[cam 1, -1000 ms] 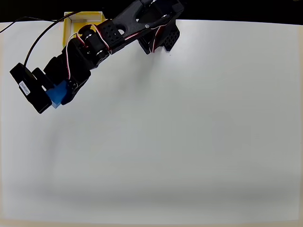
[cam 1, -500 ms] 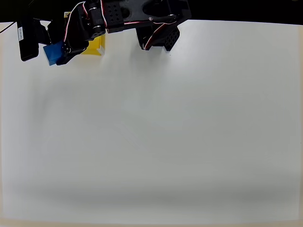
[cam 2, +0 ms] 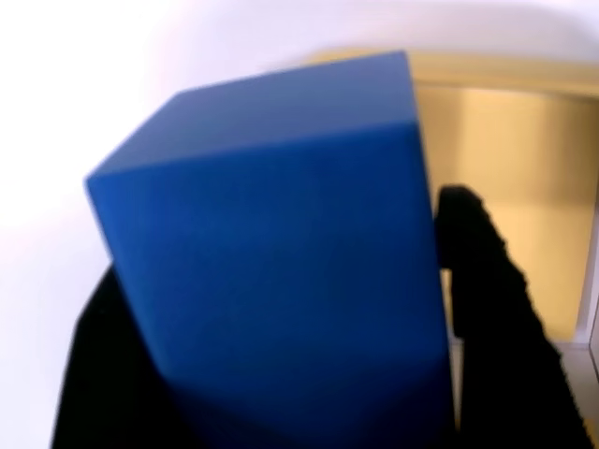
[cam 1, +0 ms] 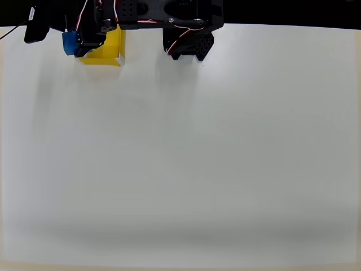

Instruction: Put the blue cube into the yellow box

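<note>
Blue cube (cam 1: 70, 43) clamped in end effector (cam 1: 76, 44); beside yellow box (cam 1: 107, 49).

Arm stretched left along top edge, end effector clamped tight.

Overhead view: black arm runs from its base near top centre out to the left, red/white wires along the links, end effector (cam 1: 73, 44) at far left w/ the blue cube (cam 1: 69, 42) pinched between its fingers. Wrist view: black fingers (cam 2: 487, 309) flank the cube on both sides, cube tilted in the grip.
</note>
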Action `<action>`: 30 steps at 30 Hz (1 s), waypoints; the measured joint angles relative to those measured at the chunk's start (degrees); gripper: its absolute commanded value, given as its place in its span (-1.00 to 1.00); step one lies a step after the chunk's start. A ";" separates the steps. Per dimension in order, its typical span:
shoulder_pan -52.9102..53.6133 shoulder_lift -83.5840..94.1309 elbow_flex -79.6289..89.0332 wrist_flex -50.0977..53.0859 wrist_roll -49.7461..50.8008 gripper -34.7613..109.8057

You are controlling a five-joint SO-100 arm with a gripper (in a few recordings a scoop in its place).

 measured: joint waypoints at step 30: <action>6.15 -2.29 18.54 -15.56 2.64 -0.06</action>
